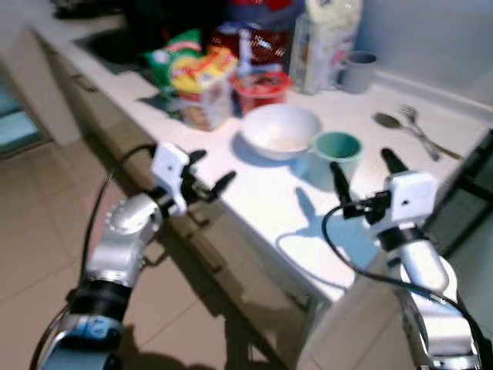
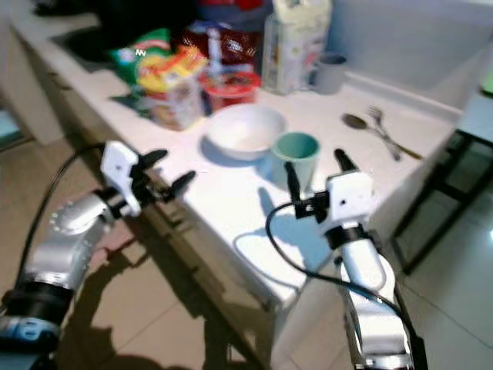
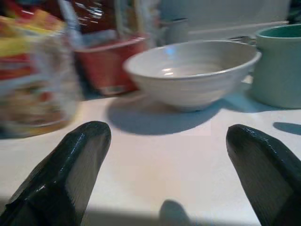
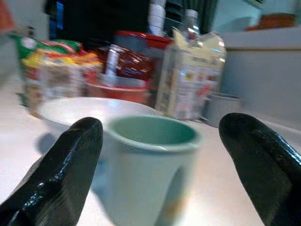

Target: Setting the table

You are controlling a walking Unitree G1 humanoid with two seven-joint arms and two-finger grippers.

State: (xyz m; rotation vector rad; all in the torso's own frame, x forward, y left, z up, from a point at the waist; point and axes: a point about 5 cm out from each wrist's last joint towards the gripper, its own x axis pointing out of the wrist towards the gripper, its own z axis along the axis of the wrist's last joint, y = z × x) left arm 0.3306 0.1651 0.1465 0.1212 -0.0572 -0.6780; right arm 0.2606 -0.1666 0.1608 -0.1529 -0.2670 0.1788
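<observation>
A white bowl (image 1: 280, 129) sits on the white countertop (image 1: 262, 193), and a pale green cup (image 1: 337, 149) stands right beside it. Farther right lie a spoon (image 1: 387, 121) and a fork (image 1: 416, 126). My left gripper (image 1: 211, 173) is open at the counter's front edge, pointing toward the bowl (image 3: 190, 75) from a short way off. My right gripper (image 1: 363, 171) is open just in front of the cup (image 4: 148, 165), one finger on each side of it, not touching.
Snack bags (image 1: 192, 69), a red tub (image 1: 262, 86), a carton (image 1: 323, 42) and a grey mug (image 1: 357, 71) crowd the back of the counter. A dark sink (image 1: 115, 42) is at the far left. Cabinet fronts and tiled floor (image 1: 46, 239) lie below.
</observation>
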